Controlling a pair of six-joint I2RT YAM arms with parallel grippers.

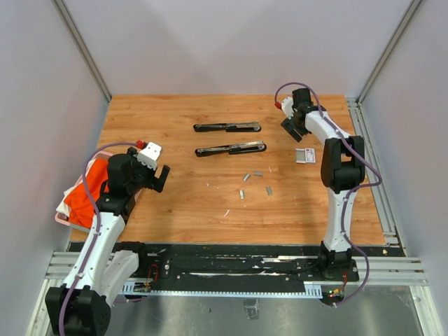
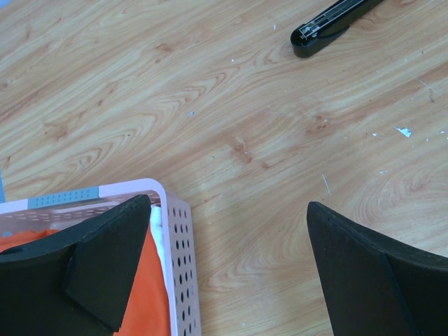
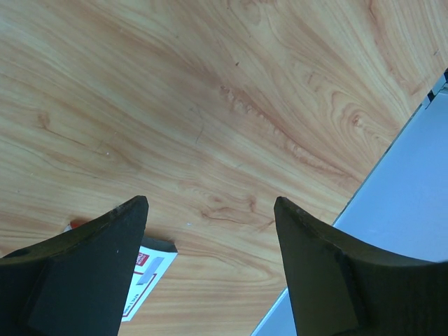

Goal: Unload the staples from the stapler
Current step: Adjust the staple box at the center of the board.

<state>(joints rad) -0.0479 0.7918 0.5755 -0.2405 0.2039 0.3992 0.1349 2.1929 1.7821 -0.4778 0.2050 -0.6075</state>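
Hanging wide open and holding nothing, the left gripper (image 2: 227,206) sits well above the left of the wood-grain counter (image 2: 231,126). One of its fingers is above the corner of a pink perforated plastic basket (image 2: 178,231) with orange cloth (image 2: 150,294) in it. The right gripper (image 3: 210,203), also spread wide and empty, hovers at the far right, just beyond a small flat white-and-red box (image 3: 147,276).

Between the arms lie two long black staplers swung open flat, the far stapler (image 1: 227,127) and the near stapler (image 1: 231,148). The staples (image 1: 246,177), a few tiny silvery-grey strips, lie loose and apart on the counter just on the near side of the near stapler.

I judge the unloading largely done. Whether any strip sits in either magazine is too small to tell. If one does, the next move calls for one gripper pinning the stapler body while the other teases the strip from its channel.
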